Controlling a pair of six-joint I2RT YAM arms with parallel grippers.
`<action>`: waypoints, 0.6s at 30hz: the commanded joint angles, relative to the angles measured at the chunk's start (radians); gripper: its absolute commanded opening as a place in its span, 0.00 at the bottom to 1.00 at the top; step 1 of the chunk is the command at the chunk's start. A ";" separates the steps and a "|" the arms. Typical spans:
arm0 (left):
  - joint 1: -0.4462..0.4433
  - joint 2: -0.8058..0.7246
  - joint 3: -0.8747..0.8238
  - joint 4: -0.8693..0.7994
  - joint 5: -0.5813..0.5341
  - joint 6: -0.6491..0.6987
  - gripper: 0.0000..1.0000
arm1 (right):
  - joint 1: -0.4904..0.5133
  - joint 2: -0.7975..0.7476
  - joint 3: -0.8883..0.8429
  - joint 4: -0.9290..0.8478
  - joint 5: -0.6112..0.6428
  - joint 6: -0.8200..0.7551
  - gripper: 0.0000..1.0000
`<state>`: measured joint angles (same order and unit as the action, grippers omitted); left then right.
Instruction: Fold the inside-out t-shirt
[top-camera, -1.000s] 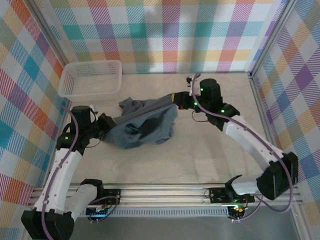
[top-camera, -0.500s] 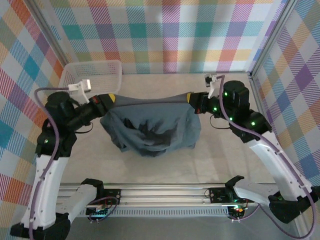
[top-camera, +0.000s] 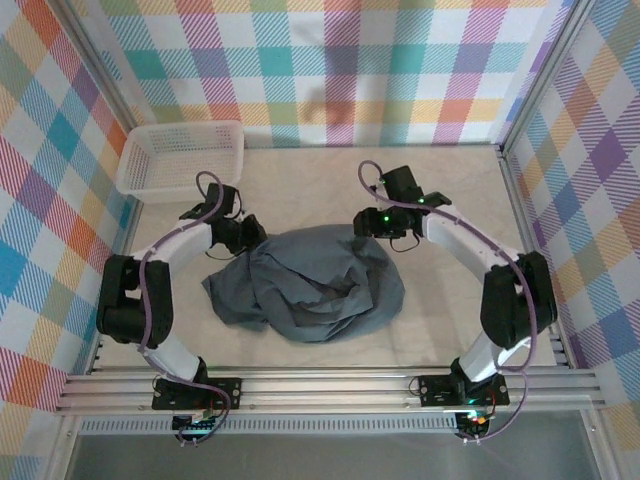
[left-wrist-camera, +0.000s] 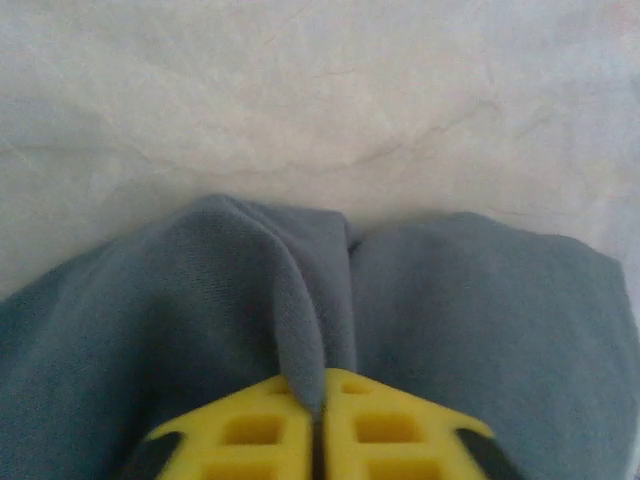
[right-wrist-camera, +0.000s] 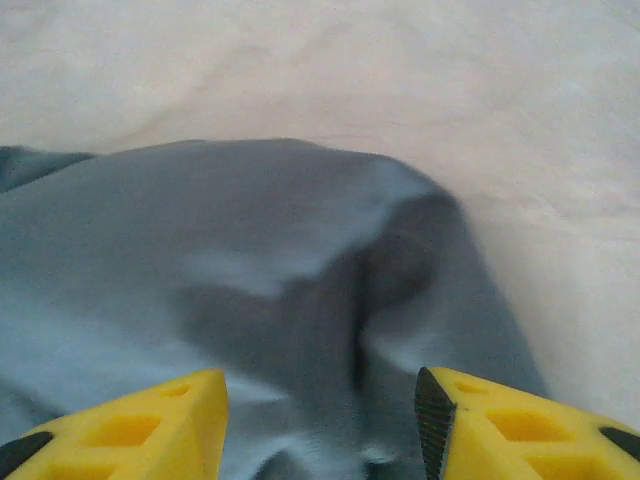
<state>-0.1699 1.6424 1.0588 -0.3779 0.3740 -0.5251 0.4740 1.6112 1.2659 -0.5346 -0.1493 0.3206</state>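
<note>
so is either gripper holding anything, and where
The left gripper pinches a raised fold at the far edge of the t-shirt. The right gripper stands open over the cloth, gripping nothing.

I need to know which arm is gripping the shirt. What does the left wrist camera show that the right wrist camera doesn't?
Left wrist view: the left jaws stand almost together, with a raised ridge of the grey t-shirt pinched between their tips.

Right wrist view: the right jaws stand wide apart, and the cloth lies in loose folds under the gap, not gripped.

Both views: yellow jaws at the bottom edge, the t-shirt bunched just ahead of them, and the pale table bare beyond it.
</note>
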 joint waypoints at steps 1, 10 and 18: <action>-0.006 -0.061 0.029 -0.036 -0.045 0.060 0.38 | 0.136 -0.059 -0.016 0.047 -0.024 -0.084 0.54; -0.127 -0.493 -0.159 -0.212 -0.191 0.021 0.47 | 0.347 0.164 0.027 0.109 0.100 -0.202 0.64; -0.342 -0.424 -0.304 -0.063 -0.202 -0.102 0.68 | 0.352 0.327 0.133 0.053 0.115 -0.281 0.25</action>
<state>-0.4839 1.1576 0.7856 -0.4870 0.1963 -0.5793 0.8261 1.9430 1.3510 -0.4603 -0.0406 0.0902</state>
